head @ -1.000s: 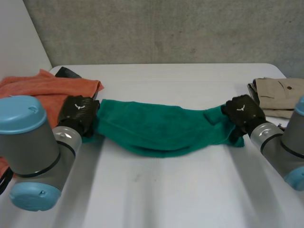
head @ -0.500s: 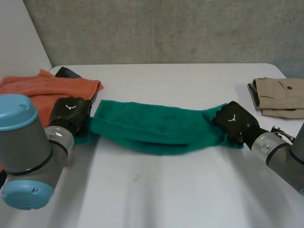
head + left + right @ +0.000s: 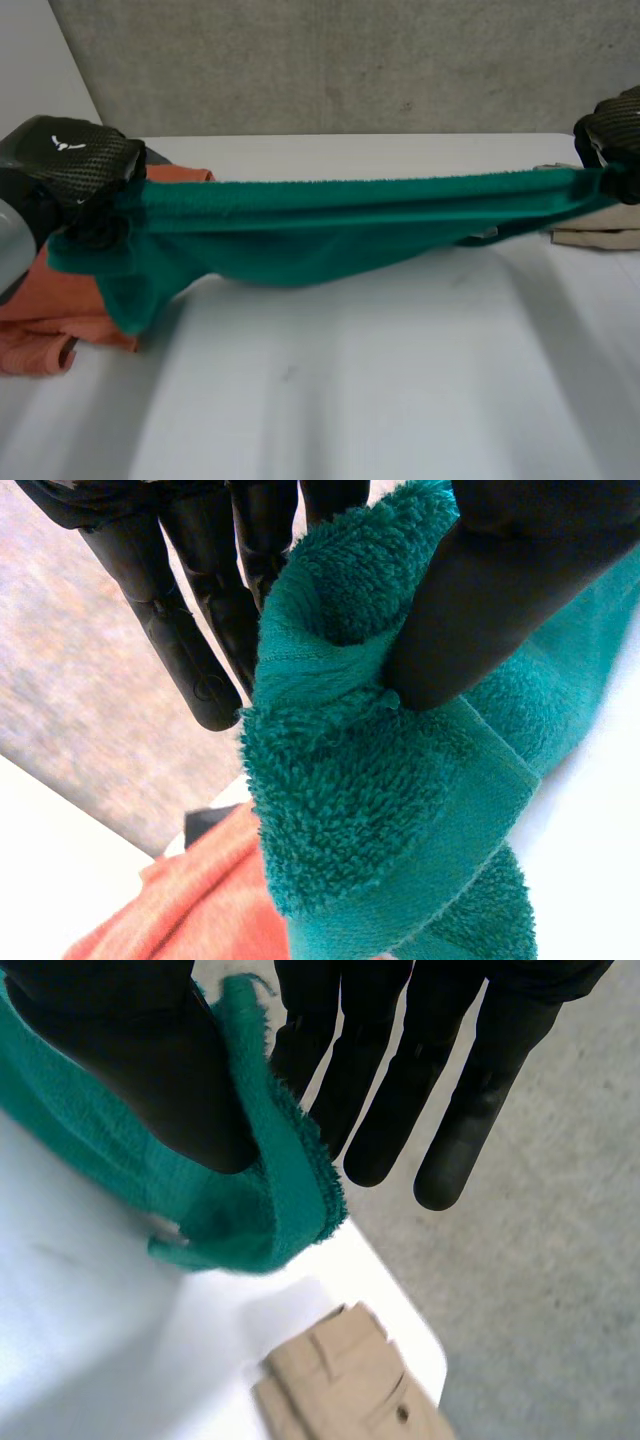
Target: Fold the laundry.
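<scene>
Two hands aloft; towel pinched taut

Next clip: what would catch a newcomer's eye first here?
A green towel is stretched above the white table, sagging in the middle. It is pinched at one end by the left robot hand and at the other by the right robot hand. An orange cloth lies near the left end, a beige garment near the right.
</scene>
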Tool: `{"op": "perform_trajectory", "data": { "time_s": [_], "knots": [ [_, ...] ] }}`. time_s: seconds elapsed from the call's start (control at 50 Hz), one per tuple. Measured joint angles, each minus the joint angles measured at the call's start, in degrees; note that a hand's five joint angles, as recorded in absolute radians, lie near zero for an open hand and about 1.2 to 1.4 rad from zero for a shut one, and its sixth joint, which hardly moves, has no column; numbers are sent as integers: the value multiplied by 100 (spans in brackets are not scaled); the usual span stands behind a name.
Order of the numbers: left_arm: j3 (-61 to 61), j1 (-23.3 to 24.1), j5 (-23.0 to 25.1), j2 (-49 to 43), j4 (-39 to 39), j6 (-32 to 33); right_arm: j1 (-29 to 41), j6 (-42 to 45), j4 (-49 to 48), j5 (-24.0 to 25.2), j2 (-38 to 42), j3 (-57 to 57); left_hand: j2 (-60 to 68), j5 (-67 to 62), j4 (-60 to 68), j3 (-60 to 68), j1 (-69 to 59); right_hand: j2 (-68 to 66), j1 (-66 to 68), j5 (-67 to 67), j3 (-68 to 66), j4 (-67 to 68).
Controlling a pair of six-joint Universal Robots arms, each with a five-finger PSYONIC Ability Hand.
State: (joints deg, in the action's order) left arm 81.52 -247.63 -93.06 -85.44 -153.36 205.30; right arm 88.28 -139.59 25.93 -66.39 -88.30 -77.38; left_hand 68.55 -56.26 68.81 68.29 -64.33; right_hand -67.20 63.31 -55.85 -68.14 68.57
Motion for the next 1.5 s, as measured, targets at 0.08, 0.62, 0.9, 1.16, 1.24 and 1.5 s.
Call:
{"op": "perform_trajectory", "data": {
  "time_s": [0.08, 0.62, 0.9, 1.16, 1.24, 1.5],
  "knots": [
    [-357, -65, 3, -492, 665, 130, 133, 300, 552, -340, 290, 92, 0, 0, 0, 0, 0, 0, 0, 0, 0, 1],
    [-4126, -42, -863, -3252, -2961, -33, 852, -2667, -4103, -1543, 2509, 2777, 0, -114, 1, 0, -65, 0, 0, -186, 0, 3],
    [-1678, -99, -511, -2685, -3826, -119, 927, -2588, -4483, -712, 2248, 1380, 0, -131, 1, 0, -88, 0, 0, -226, 0, 3],
    [289, 56, -411, -3703, -3723, -32, 879, -1109, -3900, -716, 3050, -503, -417, 180, -413, -393, 129, 0, 0, -226, 0, 3],
    [501, 61, -490, -3809, -3639, 47, 781, -866, -3690, -777, 3168, -772, -1533, 1256, -1511, -1494, 1214, 0, 0, -226, 0, 3],
    [1249, -203, -152, -2689, -3394, -151, 415, -900, -3526, -736, 2808, -1159, -4615, 4441, -4667, -4584, 4155, 0, 0, -226, 0, 3]
  ]
}}
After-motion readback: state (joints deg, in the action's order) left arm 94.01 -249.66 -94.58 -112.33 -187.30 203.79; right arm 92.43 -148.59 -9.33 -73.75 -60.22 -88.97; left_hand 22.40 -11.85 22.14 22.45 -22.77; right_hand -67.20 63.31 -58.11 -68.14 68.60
